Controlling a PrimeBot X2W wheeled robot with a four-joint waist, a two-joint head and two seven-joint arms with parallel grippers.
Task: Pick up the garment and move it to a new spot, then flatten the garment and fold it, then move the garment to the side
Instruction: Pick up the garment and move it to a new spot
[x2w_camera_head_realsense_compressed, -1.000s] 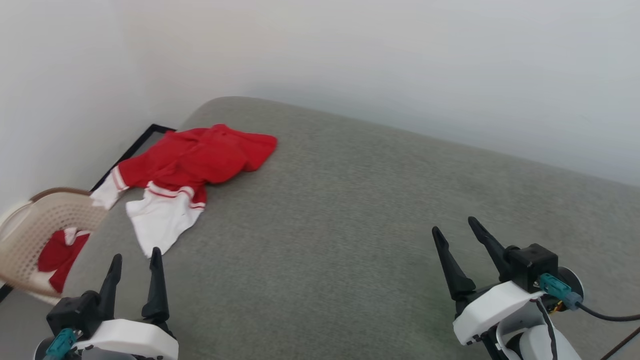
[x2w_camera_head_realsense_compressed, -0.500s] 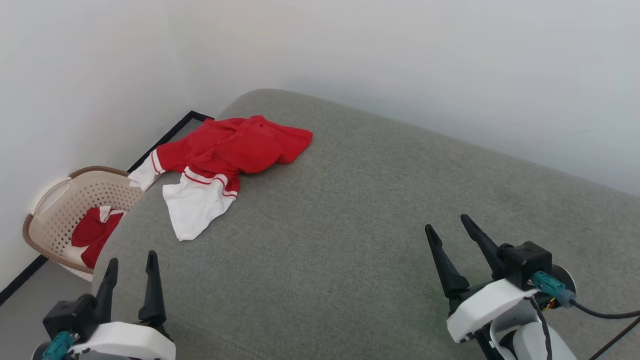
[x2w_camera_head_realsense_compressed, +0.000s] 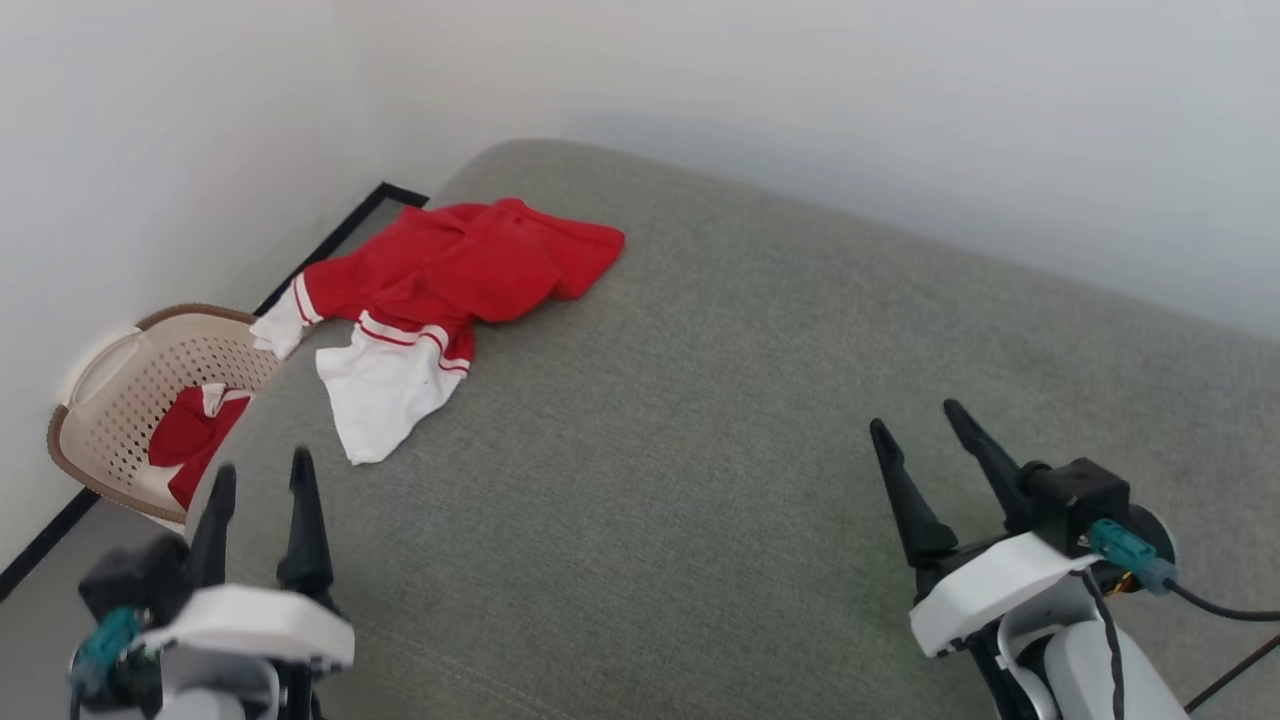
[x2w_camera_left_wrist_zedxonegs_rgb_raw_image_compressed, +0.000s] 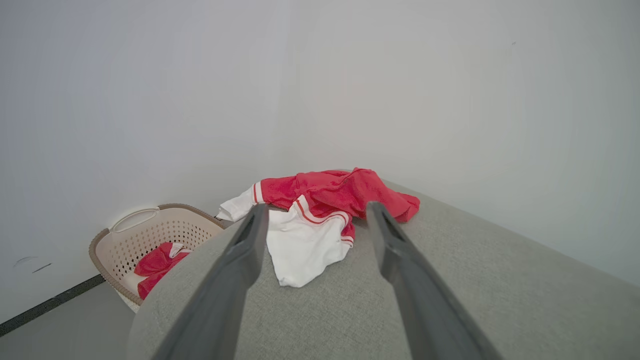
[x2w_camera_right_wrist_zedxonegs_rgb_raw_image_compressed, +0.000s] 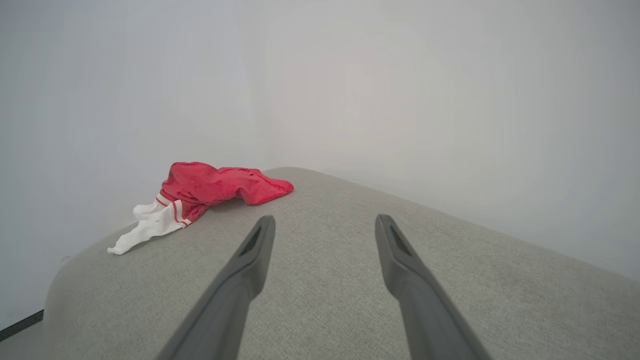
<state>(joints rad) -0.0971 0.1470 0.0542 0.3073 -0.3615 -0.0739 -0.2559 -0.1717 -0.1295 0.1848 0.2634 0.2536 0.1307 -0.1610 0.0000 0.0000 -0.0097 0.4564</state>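
The garment (x2w_camera_head_realsense_compressed: 455, 275) is lying crumpled at the far left corner of the grey upholstered surface (x2w_camera_head_realsense_compressed: 700, 480). Its red body is bunching up, one white sleeve with red stripes is spreading toward the near side, and the other sleeve is hanging over the left edge. On the floor beside that edge, a beige perforated basket (x2w_camera_head_realsense_compressed: 95, 400) is holding another red-and-white cloth (x2w_camera_head_realsense_compressed: 190, 445). The left gripper (x2w_camera_head_realsense_compressed: 262, 465) is hovering at the near left, fingers spread apart and gripping nothing — in its wrist view the garment is sitting framed between the two fingers, well ahead of them. The right gripper (x2w_camera_head_realsense_compressed: 914, 415) is hovering over bare fabric at the near right, well apart from the garment, its fingers also standing apart and empty.
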